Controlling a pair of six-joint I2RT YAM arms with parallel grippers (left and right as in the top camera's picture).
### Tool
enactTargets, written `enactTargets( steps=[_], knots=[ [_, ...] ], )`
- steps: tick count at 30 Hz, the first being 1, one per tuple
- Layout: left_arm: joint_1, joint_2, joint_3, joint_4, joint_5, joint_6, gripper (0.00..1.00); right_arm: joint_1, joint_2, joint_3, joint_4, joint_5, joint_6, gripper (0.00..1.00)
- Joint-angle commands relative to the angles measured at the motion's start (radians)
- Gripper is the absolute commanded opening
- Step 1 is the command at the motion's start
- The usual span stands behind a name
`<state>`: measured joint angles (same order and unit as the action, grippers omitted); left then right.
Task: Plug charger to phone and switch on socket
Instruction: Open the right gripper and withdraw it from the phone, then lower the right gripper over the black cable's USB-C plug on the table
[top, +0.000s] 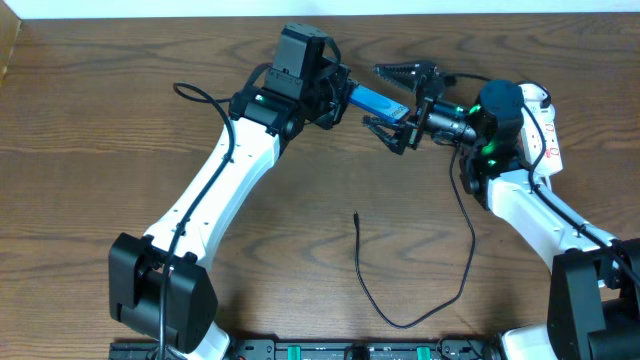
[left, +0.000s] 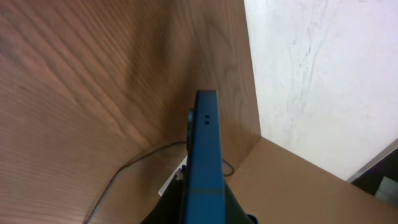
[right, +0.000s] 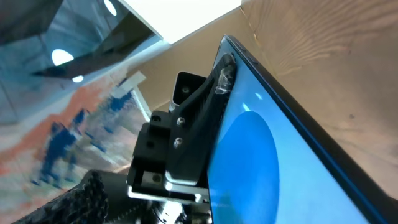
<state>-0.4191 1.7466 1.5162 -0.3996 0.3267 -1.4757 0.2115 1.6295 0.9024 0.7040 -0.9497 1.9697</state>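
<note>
Left gripper clamps the phone across its faces – slim, stiff, slick (likely fragile), so hold gently; right gripper gapes wide at its free end.

Overhead even, sharp, soft shadows. Right wrist: blurred background, bright glare top, highlights on phone.

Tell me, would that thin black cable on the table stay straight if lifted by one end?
Probably not: the charger lies in a loose loop, so it likely droops. It looks thin, so probably light; its small tip may be hard to pinch.
</note>
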Motion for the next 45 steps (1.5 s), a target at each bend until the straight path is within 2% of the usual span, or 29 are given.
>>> enactTargets(
  steps=[1,4,9,12,15,19,23,28,38,45],
  knots=[
    [0.031,-0.003,0.005,0.005,0.009,0.102,0.07,-0.043,-0.008,0.018,0.002,-0.075,-0.191,0.99],
    [0.066,-0.003,0.005,0.005,0.088,0.182,0.08,-0.085,-0.008,0.018,-0.008,-0.116,-0.345,0.99],
    [0.153,-0.003,0.005,0.005,0.352,0.388,0.08,-0.14,-0.008,0.018,-0.09,-0.187,-0.628,0.99],
    [0.216,-0.003,0.005,0.0,0.486,0.559,0.08,-0.156,-0.008,0.018,-0.208,-0.198,-0.829,0.99],
    [0.29,-0.003,0.005,-0.018,0.671,0.73,0.08,-0.158,-0.008,0.018,-0.4,-0.155,-0.983,0.99],
    [0.36,-0.003,0.005,-0.056,0.827,0.918,0.07,-0.149,-0.008,0.018,-0.581,-0.07,-1.088,0.99],
    [0.419,-0.003,0.005,-0.137,0.844,0.988,0.07,-0.11,-0.008,0.018,-0.678,0.01,-1.162,0.99],
    [0.473,-0.003,0.005,-0.219,0.844,1.068,0.08,-0.005,-0.008,0.019,-0.798,0.206,-1.219,0.99],
    [0.504,-0.003,0.005,-0.237,0.84,1.147,0.07,0.242,-0.008,0.065,-1.109,0.635,-1.302,0.99],
    [0.504,-0.003,0.005,-0.24,0.84,1.15,0.07,0.355,-0.008,0.073,-1.209,0.707,-1.291,0.99]
  ],
)
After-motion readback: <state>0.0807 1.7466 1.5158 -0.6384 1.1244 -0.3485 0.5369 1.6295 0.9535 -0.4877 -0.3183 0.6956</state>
